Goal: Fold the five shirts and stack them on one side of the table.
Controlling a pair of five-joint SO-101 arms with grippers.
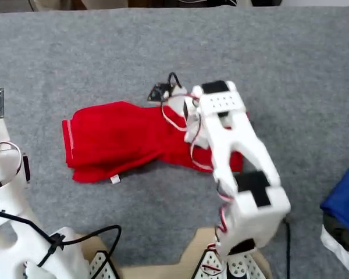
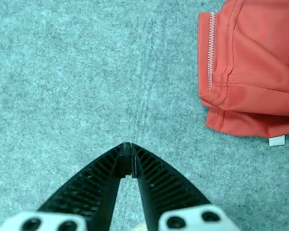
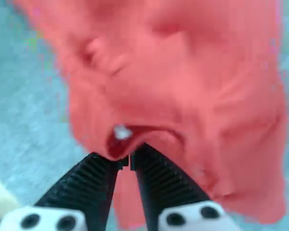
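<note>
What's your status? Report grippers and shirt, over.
Left gripper shut, empty, over bare table. Right gripper shut on red shirt, one end. Shirt bunched mid-table. Blue-topped pile at table edge, apart.

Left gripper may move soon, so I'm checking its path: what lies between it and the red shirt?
Only bare grey table cover lies between the left gripper and the red shirt; the left wrist view shows that stretch.

Left claw [image 2: 128,151] closed, tips touching; right claw [image 3: 128,161] apparently closed too.

Rumpled red shirt [image 1: 113,136] stretched sideways; blue shirt [image 1: 344,200] well apart.
</note>
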